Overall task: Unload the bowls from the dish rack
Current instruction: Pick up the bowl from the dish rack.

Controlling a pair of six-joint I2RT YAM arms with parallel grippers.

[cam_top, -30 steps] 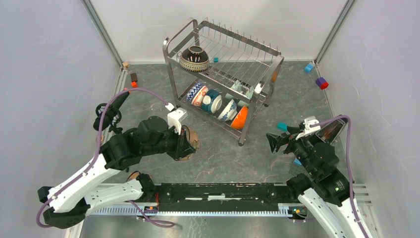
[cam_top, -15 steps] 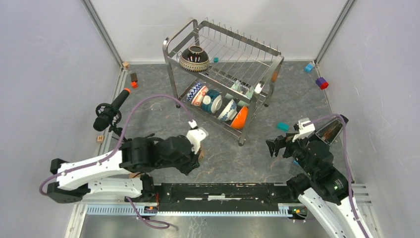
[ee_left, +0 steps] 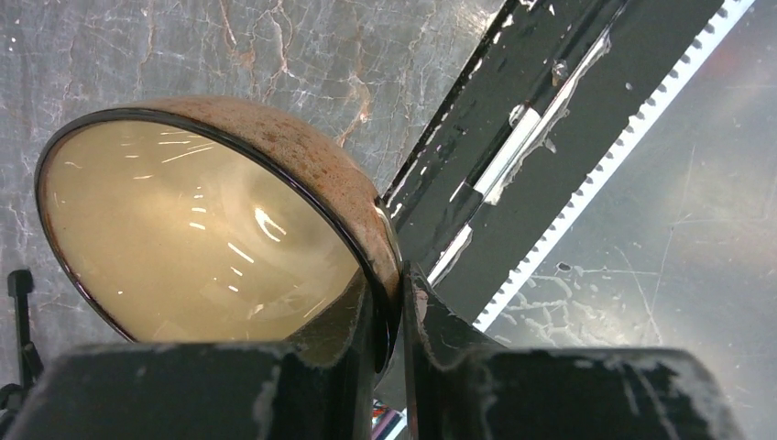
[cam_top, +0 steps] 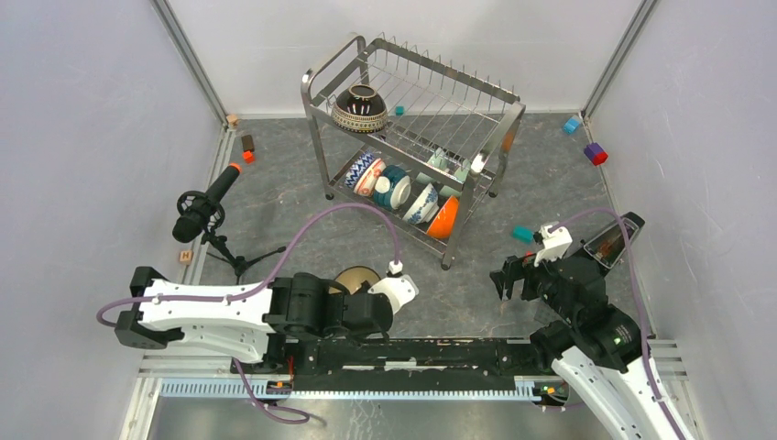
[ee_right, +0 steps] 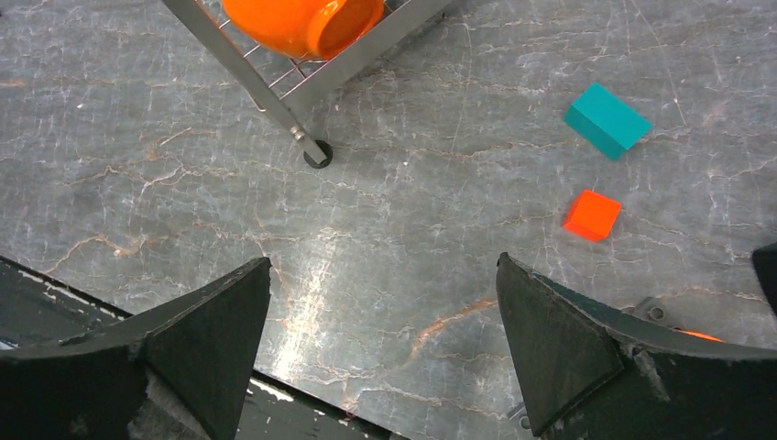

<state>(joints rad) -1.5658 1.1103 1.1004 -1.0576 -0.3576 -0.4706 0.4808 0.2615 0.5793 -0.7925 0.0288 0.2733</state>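
Note:
The dish rack [cam_top: 314, 128] stands at the back centre. A dark bowl [cam_top: 359, 108] sits on its upper tier. On the lower tier stand a patterned bowl [cam_top: 366, 174], a teal one [cam_top: 396, 186], a blue-and-white one [cam_top: 421, 203] and an orange one [cam_top: 443, 218] [ee_right: 293, 23]. My left gripper [ee_left: 392, 284] [cam_top: 365, 295] is shut on the rim of a speckled brown bowl with a cream inside [ee_left: 202, 229] [cam_top: 354, 277], held tilted well above the table by the front rail. My right gripper [ee_right: 385, 261] [cam_top: 508, 280] hovers open over bare table, right of the rack's near foot.
A microphone on a tripod [cam_top: 206, 206] stands at the left. A teal block [ee_right: 607, 119] and an orange block [ee_right: 592, 215] lie near my right gripper. More small blocks [cam_top: 596, 153] lie at the back right. The black rail [cam_top: 421, 353] runs along the near edge.
My left arm has swung the brown bowl lower and nearer to the rail. The right gripper has drifted slightly nearer, still open.

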